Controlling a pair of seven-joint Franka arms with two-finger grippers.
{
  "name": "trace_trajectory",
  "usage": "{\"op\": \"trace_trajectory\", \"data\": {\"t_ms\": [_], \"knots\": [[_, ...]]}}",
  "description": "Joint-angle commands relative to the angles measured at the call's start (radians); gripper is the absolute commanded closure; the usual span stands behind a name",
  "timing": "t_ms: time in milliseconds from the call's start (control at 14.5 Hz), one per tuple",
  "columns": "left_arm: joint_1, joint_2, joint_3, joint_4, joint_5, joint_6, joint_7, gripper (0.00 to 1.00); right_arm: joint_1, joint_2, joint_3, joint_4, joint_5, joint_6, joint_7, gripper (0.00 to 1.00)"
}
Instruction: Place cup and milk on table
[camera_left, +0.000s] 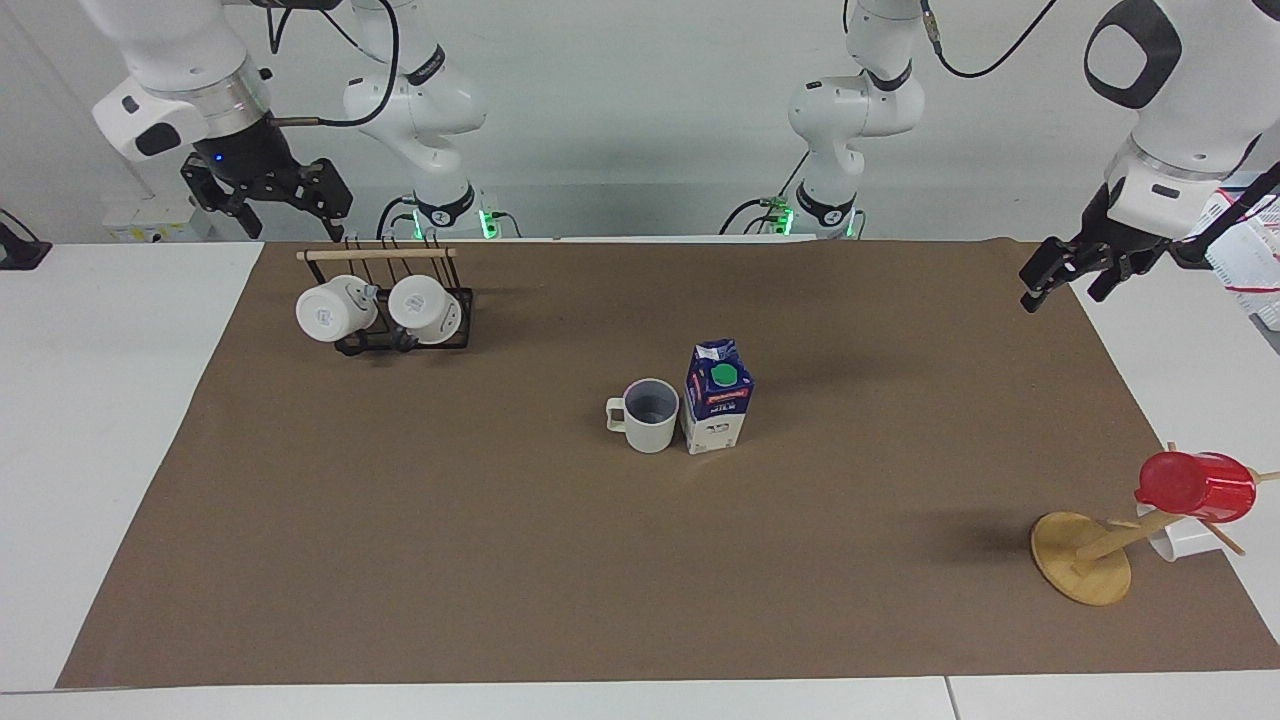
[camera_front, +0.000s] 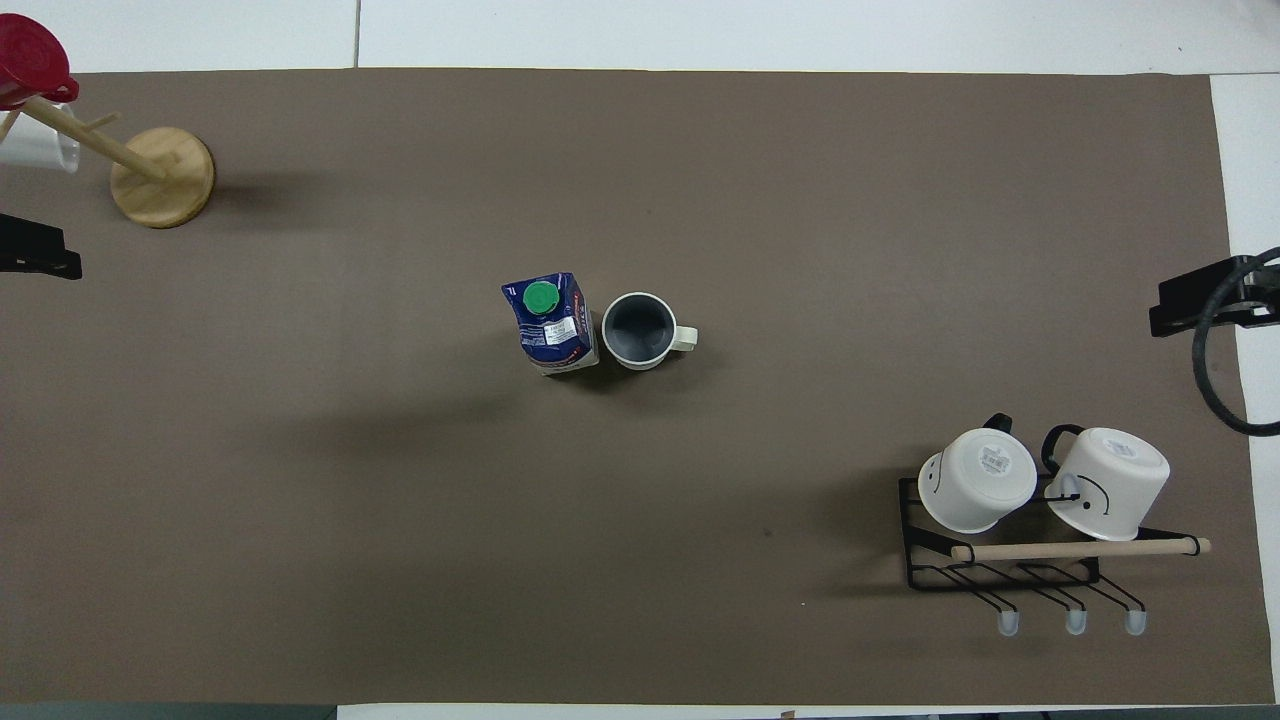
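The cream cup (camera_left: 650, 415) (camera_front: 640, 330) with a grey-blue inside stands upright in the middle of the table's brown paper sheet (camera_left: 480, 570) (camera_front: 800, 200). Its handle points toward the right arm's end. The blue and white milk carton (camera_left: 717, 398) (camera_front: 550, 325) with a green cap stands upright right beside it, toward the left arm's end. My left gripper (camera_left: 1062, 290) hangs open and empty in the air over the paper's edge at the left arm's end. My right gripper (camera_left: 290, 215) waits open and empty high up beside the mug rack.
A black wire rack (camera_left: 400, 335) (camera_front: 1000, 580) with a wooden rod holds two white mugs (camera_left: 330, 310) near the right arm. A wooden mug tree (camera_left: 1082, 558) (camera_front: 162, 178) carrying a red cup (camera_left: 1195, 486) (camera_front: 30, 65) and a white cup stands at the left arm's end.
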Motion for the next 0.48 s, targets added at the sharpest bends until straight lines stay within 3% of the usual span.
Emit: {"op": "trace_trajectory", "data": {"t_ms": [0, 415], "knots": [[0.009, 0.003, -0.004, 0.016, -0.015, -0.027, 0.026, 0.0, -0.009, -0.011, 0.008, -0.008, 0.001, 0.003, 0.007, 0.0], [0.037, 0.001, -0.005, 0.01, -0.015, -0.023, 0.087, 0.0, -0.012, -0.014, 0.006, -0.012, 0.001, 0.001, 0.007, 0.0]]}}
